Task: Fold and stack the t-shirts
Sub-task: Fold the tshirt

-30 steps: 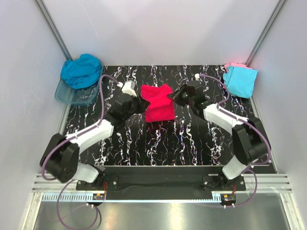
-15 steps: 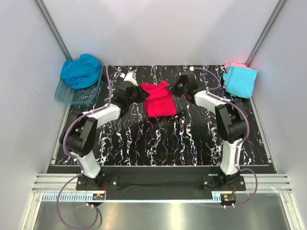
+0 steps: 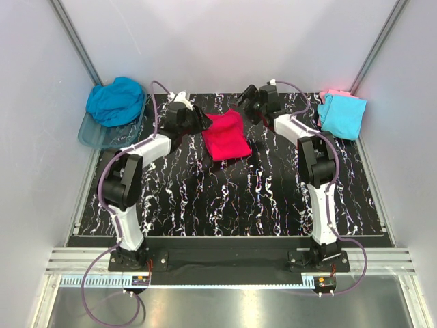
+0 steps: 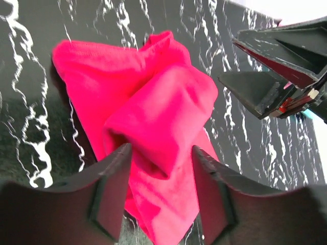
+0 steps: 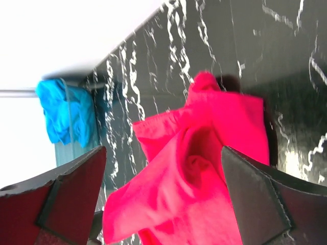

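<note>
Near the far edge of the desk [image 3: 225,198], approx mid-width, lies the pink-red t-shirt [image 3: 226,135]. It's folded into a rough rectangle w/ a puffy, bunched top layer.

Left gripper [image 3: 199,123] sits at the shirt's left edge, jaws partway apart. In the left wrist view a ridge of the cloth lies btw its fingers [image 4: 110,194]. It's loose, not squeezed flat, so the gripper reads as open, not clamping.

Right gripper [image 3: 248,109] is just beside the shirt's far right corner, jaws spread wide, nothing held. Its wrist view shows the shirt down on the desk, framed btw the two fingers [image 5: 71,194] but apart from both.

At the far left corner, a teal-blue t-shirt [image 3: 116,100] is heaped in a clear bluish plastic tub [image 3: 99,139], bulging over the rim.

At the far right corner, a light cyan t-shirt [image 3: 341,116] lies on top of a pale pink t-shirt [image 3: 333,92]. Only a strip of pink shows at the far side. Both piles are well apart from the pink-red shirt.
</note>
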Tool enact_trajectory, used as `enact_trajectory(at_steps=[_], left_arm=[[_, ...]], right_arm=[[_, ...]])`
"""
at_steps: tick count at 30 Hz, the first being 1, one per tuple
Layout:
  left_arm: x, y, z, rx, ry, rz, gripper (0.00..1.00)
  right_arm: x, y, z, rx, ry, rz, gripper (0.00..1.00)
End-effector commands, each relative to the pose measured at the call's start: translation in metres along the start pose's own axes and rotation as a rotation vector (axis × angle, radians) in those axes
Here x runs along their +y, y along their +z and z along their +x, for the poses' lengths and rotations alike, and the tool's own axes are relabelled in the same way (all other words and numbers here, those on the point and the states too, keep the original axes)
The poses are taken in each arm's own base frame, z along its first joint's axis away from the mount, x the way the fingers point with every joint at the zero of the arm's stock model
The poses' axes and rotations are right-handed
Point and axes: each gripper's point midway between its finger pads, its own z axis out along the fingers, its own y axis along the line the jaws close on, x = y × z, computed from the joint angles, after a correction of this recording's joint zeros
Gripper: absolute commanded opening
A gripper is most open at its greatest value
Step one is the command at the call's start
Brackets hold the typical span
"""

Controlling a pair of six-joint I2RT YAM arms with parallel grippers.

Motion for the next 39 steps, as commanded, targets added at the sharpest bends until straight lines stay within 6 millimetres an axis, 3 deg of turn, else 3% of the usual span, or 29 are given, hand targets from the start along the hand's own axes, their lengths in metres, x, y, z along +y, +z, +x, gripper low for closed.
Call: enact_trajectory(at_steps=[1, 4, 6, 11, 13, 14, 15, 16, 17, 18, 19, 20, 21, 23, 24, 26, 27, 29, 30, 33, 39], left_arm=[[-0.018, -0.008, -0.042, -0.078, 0.041, 0.040, 0.56], [-0.022, -0.022, -0.059, -0.117, 0.032, 0.040, 0.58], [-0.026, -0.037, -0.076, -0.162, 0.024, 0.042, 0.61], [-0.042, -0.082, -0.106, -0.257, 0.014, 0.061, 0.68], [-0.045, -0.096, -0.101, -0.255, -0.005, 0.074, 0.69], [-0.060, -0.116, -0.106, -0.275, -0.001, 0.120, 0.69], [-0.054, -0.121, -0.088, -0.248, -0.026, 0.116, 0.69], [-0.070, -0.144, -0.089, -0.274, -0.019, 0.160, 0.69], [-0.073, -0.152, -0.079, -0.273, -0.024, 0.168, 0.69], [-0.063, -0.156, -0.051, -0.236, -0.031, 0.148, 0.69], [-0.066, -0.163, -0.039, -0.233, -0.029, 0.151, 0.70], [-0.083, -0.181, -0.027, -0.252, -0.018, 0.177, 0.70], [-0.072, -0.182, 0.003, -0.209, -0.023, 0.153, 0.70], [-0.082, -0.200, 0.030, -0.204, -0.024, 0.180, 0.70], [-0.071, -0.200, 0.058, -0.160, -0.041, 0.161, 0.70], [-0.076, -0.214, 0.081, -0.152, -0.037, 0.188, 0.70], [-0.064, -0.216, 0.101, -0.121, -0.036, 0.169, 0.70], [-0.067, -0.230, 0.114, -0.124, -0.030, 0.198, 0.70], [-0.058, -0.232, 0.127, -0.106, -0.026, 0.184, 0.70], [-0.052, -0.244, 0.139, -0.097, -0.024, 0.191, 0.70], [-0.046, -0.251, 0.144, -0.096, -0.009, 0.183, 0.69]], right_arm=[[0.038, -0.007, -0.027, -0.049, -0.055, -0.087, 1.00], [0.052, -0.021, -0.034, -0.064, -0.063, -0.103, 1.00], [0.044, -0.027, -0.029, -0.055, -0.056, -0.082, 1.00], [0.034, -0.058, -0.004, -0.048, -0.055, -0.065, 1.00], [0.030, -0.069, 0.014, -0.033, -0.080, -0.048, 1.00], [0.029, -0.072, 0.021, -0.023, -0.088, -0.047, 1.00], [0.030, -0.074, 0.029, -0.010, -0.095, -0.048, 1.00], [0.026, -0.075, 0.034, 0.000, -0.109, -0.044, 1.00], [0.026, -0.073, 0.037, 0.010, -0.117, -0.045, 1.00], [0.026, -0.072, 0.039, 0.021, -0.128, -0.053, 1.00], [0.026, -0.065, 0.040, 0.031, -0.159, -0.060, 1.00], [0.026, -0.061, 0.042, 0.042, -0.182, -0.062, 1.00], [0.024, -0.057, 0.039, 0.037, -0.207, -0.056, 1.00], [0.017, -0.042, 0.030, 0.028, -0.268, -0.037, 0.99], [0.014, -0.037, 0.028, 0.030, -0.272, -0.032, 0.98], [0.002, -0.022, 0.019, 0.037, -0.278, -0.012, 0.97], [-0.002, -0.017, 0.017, 0.036, -0.286, -0.004, 0.96], [-0.011, -0.002, 0.016, 0.053, -0.304, 0.006, 0.95], [-0.016, 0.001, 0.017, 0.072, -0.305, 0.017, 0.94], [-0.023, 0.017, 0.021, 0.113, -0.318, 0.025, 0.92], [-0.019, 0.029, 0.036, 0.170, -0.302, -0.022, 0.90]])
